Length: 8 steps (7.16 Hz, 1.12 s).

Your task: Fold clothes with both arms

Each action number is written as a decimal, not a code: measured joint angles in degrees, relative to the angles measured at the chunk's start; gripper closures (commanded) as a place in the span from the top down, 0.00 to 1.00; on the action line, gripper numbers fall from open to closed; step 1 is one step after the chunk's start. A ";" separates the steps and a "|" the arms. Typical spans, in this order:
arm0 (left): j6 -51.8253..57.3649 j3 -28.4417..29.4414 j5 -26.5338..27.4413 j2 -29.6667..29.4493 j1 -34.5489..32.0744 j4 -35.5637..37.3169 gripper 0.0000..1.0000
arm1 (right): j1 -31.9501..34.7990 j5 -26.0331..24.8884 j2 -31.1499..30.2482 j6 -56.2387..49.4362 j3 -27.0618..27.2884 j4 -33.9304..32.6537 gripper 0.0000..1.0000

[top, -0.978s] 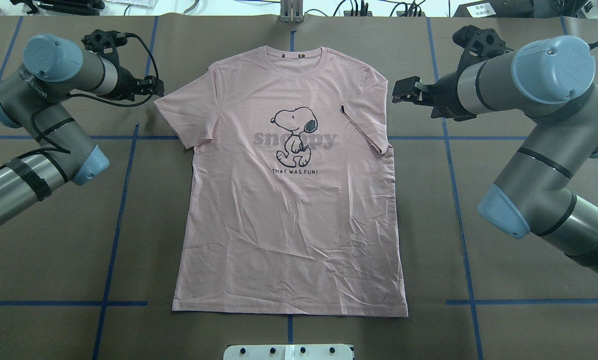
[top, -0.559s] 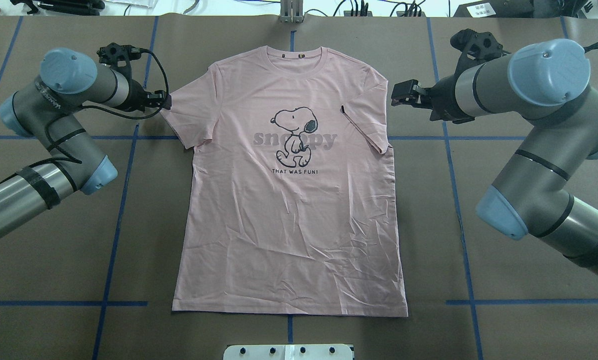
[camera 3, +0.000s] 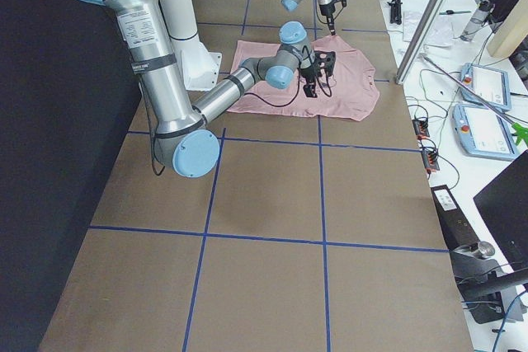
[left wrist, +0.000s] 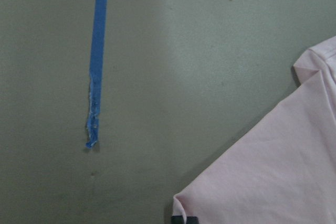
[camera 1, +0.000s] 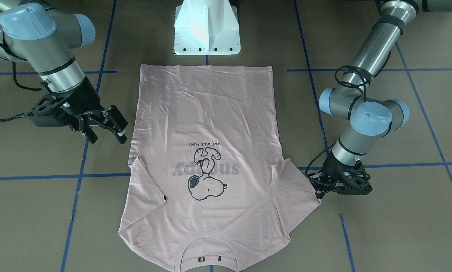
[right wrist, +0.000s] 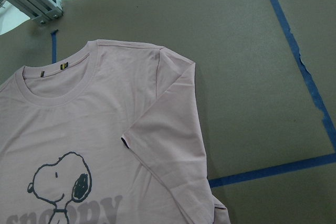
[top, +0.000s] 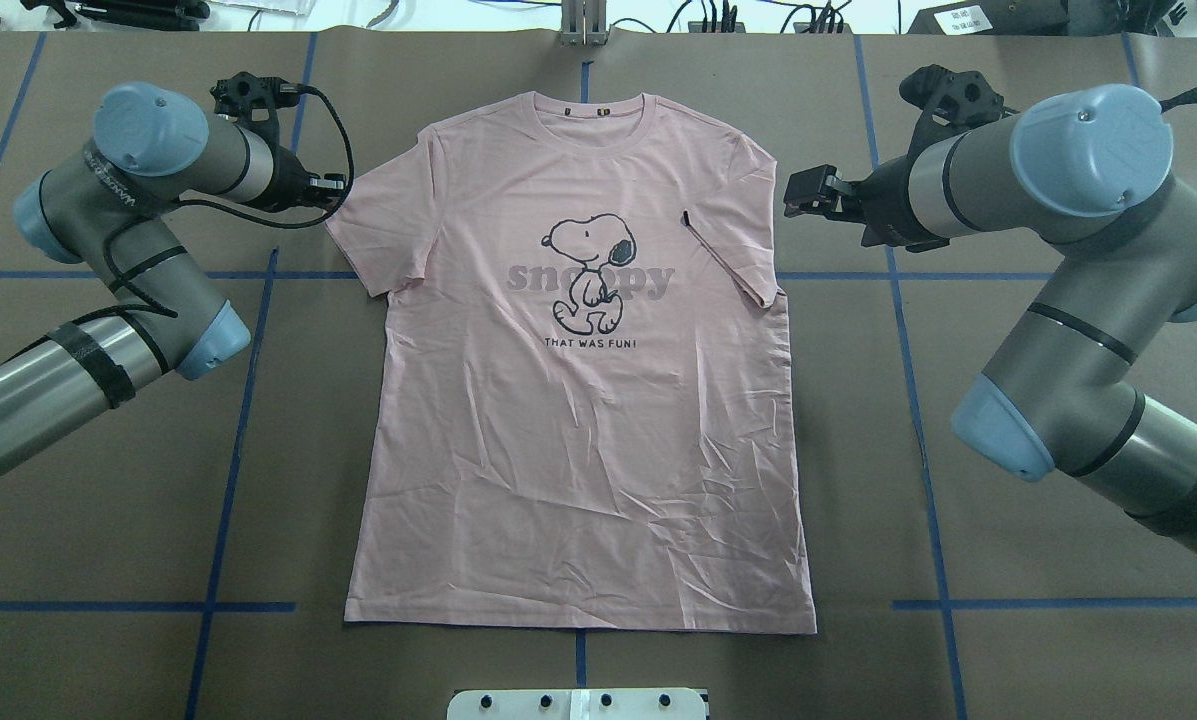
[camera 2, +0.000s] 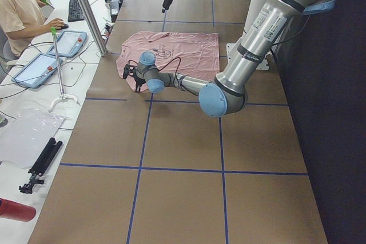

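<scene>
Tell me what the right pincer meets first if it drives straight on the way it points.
Probably the T-shirt, at its near sleeve, just ahead of the open right pincer; height above the cloth is unclear.

Wide table under a matt brown covering, ruled into large squares by blue tape lines. Spread flat in the middle, print side up: a pale pink T-shirt, hem toward the robot, collar toward the far edge, left sleeve out, right sleeve folded in over the chest, creased across the lower half. Standing at the near edge, just beside the hem but apart from it: a white base.
</scene>
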 measured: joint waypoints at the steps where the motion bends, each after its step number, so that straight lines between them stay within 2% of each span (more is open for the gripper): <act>1: -1.17 -0.71 -0.03 -0.69 0.00 0.05 0.00 | -0.16 -0.09 -0.11 -0.09 -0.85 0.04 1.00; 3: -4.58 -0.50 0.02 -3.94 1.52 0.49 0.00 | -0.28 -0.14 -0.28 -0.07 -1.72 0.06 1.00; 7: -7.26 8.68 1.63 -13.50 3.21 0.32 0.00 | -1.20 -0.01 -0.55 -0.13 -2.26 0.10 1.00; 8: -7.31 9.34 2.00 -14.34 3.57 0.23 0.06 | -1.49 -0.02 -0.54 -0.18 -2.35 0.10 1.00</act>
